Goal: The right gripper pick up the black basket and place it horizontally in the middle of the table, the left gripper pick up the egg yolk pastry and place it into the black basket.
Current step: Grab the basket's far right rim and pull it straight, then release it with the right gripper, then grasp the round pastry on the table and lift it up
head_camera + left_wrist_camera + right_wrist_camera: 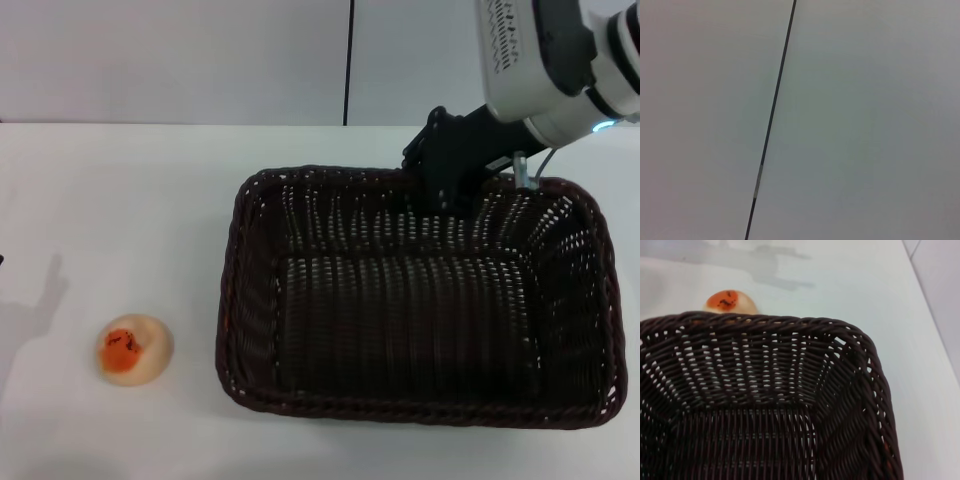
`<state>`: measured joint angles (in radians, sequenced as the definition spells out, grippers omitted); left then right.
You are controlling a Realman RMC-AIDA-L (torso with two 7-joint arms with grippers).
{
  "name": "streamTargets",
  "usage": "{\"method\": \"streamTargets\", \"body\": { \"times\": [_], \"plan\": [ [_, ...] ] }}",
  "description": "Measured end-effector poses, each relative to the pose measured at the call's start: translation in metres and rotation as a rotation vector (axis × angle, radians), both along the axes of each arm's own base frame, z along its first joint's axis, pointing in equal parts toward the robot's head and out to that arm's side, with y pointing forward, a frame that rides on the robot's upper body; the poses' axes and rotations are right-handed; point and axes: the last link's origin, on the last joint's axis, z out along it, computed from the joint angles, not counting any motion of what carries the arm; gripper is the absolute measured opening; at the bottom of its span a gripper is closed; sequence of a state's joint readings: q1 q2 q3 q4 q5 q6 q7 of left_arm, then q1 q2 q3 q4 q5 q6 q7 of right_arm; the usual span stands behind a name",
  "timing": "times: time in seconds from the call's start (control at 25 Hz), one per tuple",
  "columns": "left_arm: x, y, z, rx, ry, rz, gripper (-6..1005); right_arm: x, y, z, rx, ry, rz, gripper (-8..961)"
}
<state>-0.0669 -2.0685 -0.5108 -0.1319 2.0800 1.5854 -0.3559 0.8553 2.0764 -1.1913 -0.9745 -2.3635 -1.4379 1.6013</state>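
The right tool (447, 175), a black two-fingered gripper on a white and grey arm, was at the far rim of the large rectangular dark brown-black woven wicker basket (420, 385), toward the basket's right half, with its fingers reaching down over that rim; whether they were spread or pinching the wicker could not be told, since the dark fingers merged with the dark weave behind them. One basket was in view, resting on the broad plain white worktop (130, 200) with its long sides running across the robot's front, on the right half of the surface. Its near right corner was just inside the edge of the head view. One small round pale beige pastry with an orange-red patch on top (133, 349) lay on the worktop to the left of the basket, apart from it and near the front edge. In the right wrist view the basket's inside (765, 390) filled most of the picture, and the pastry (730, 302) showed only partly beyond the rim, its lower part hidden by the wicker. The left tool was not in view; the left wrist view showed only a pale wall with one thin dark seam (771, 120).
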Motion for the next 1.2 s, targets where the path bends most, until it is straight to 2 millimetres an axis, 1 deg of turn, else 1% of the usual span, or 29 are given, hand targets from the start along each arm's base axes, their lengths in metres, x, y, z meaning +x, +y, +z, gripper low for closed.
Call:
{"method": "streamTargets", "body": {
  "times": [0.12, 0.36, 0.4, 0.56, 0.6, 0.76, 0.8, 0.84, 0.96, 1.04, 1.2],
  "plan": [
    [-0.001, -0.001, 0.0, 0.001, 0.0, 0.003, 822, -0.002, -0.002, -0.004, -0.002, 0.014, 0.0, 184],
    [-0.001, -0.003, 0.001, 0.003, 0.002, 0.002, 810, -0.003, -0.004, -0.006, 0.02, 0.021, 0.018, 361],
    [-0.001, -0.003, 0.001, 0.003, 0.002, 0.002, 808, -0.003, -0.003, -0.005, 0.027, 0.023, 0.02, 408],
    [0.0, -0.003, 0.001, -0.017, 0.008, -0.016, 800, -0.002, -0.003, 0.001, 0.079, 0.062, 0.026, 595],
    [0.0, -0.003, 0.0, -0.037, 0.01, -0.032, 798, -0.003, -0.005, 0.004, 0.089, 0.087, 0.025, 625],
    [0.001, -0.005, 0.003, -0.159, 0.038, -0.128, 790, -0.002, -0.015, 0.027, 0.167, 0.269, -0.006, 746],
    [0.002, -0.006, 0.005, -0.222, 0.043, -0.167, 788, 0.001, -0.02, 0.034, 0.188, 0.325, -0.023, 776],
    [0.001, -0.006, 0.006, -0.249, 0.047, -0.18, 786, 0.003, -0.024, 0.039, 0.205, 0.375, -0.039, 777],
    [-0.001, -0.005, 0.008, -0.425, 0.066, -0.233, 781, 0.018, -0.042, 0.055, 0.253, 0.554, -0.098, 780],
    [-0.002, -0.004, 0.009, -0.489, 0.08, -0.241, 777, 0.035, -0.057, 0.063, 0.298, 0.676, -0.131, 783],
    [-0.006, -0.003, 0.008, -0.575, 0.133, -0.242, 769, 0.067, -0.085, 0.071, 0.379, 0.888, -0.175, 787]
  ]
}}
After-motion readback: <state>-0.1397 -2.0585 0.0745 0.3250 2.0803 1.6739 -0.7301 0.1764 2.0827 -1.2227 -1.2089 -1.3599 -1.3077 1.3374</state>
